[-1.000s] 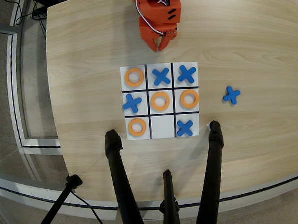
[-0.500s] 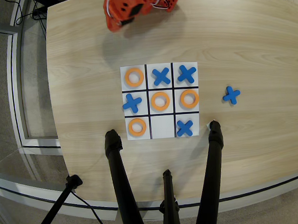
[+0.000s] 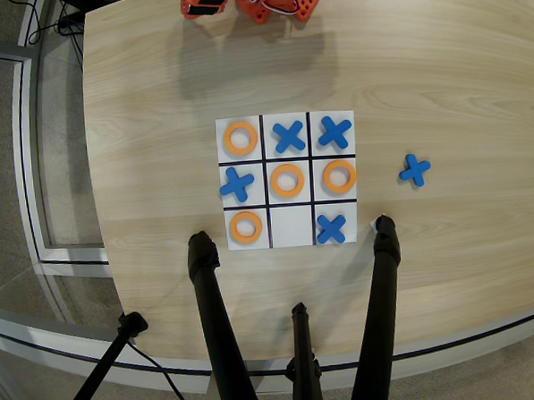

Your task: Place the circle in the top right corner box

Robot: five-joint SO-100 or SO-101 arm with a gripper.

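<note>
Jaws: the state cannot be determined. Only an orange-red portion of the arm [image 3: 279, 0] shows at the top edge of the overhead view, and the fingers cannot be made out. The arm sits folded well beyond the far edge of the board [image 3: 287, 180], clear of every cell and touching no piece.

The board is a white 3x3 grid with black lines, resting on the wooden surface [image 3: 138, 126]. Cell contents as the overhead view shows them:

- Top row: orange ring [image 3: 240, 138], blue X [image 3: 289, 137], blue X [image 3: 334, 132].
- Middle row: blue X [image 3: 237, 184], orange ring [image 3: 287, 180], orange ring [image 3: 339, 176].
- Bottom row: orange ring [image 3: 245, 226], an empty white cell [image 3: 291, 226], blue X [image 3: 331, 228].

The top right corner box, as this view shows it, holds a blue X; no ring lies in it. Each ring lies flat inside its own cell.

One further blue X [image 3: 415, 169] lies on the surface to the right of the board, apart from it, level with the middle row.

Three dark tripod legs [image 3: 218, 328] rise from the bottom edge below the board.
</note>
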